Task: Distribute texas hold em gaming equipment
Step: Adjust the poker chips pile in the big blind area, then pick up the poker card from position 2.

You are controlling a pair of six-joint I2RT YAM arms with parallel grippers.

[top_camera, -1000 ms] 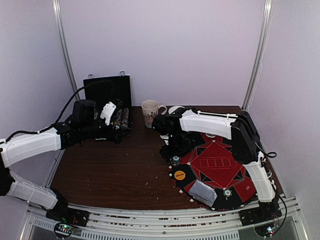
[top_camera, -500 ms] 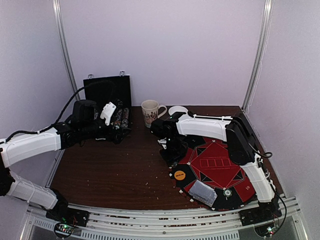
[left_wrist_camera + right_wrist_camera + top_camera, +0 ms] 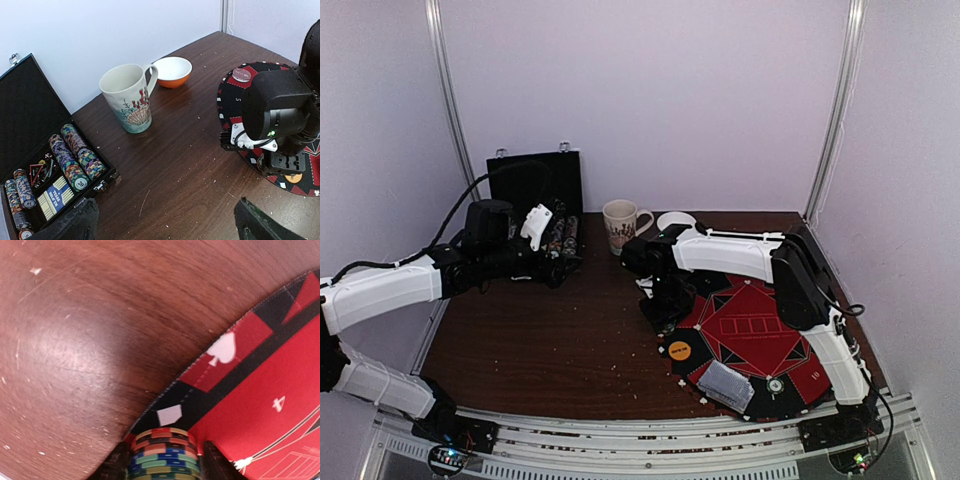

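**A:** The right pincer (image 3: pixel 165 460) is closed on a stack of chips (image 3: pixel 165 445) at the rim of the mat (image 3: pixel 260 390), beside bare bench (image 3: pixel 75 340). The left pincer (image 3: pixel 165 227) gapes wide and holds nothing, near the case (image 3: pixel 25 110).

**B:** How will the stack handle?

**A:** Each chip looks stiff, but they are loose and probably slick on one another. I'd squeeze the striped edges squarely.

**B:** And its direction?

**A:** A short column, its axis along the fingers, flat face toward the mat.
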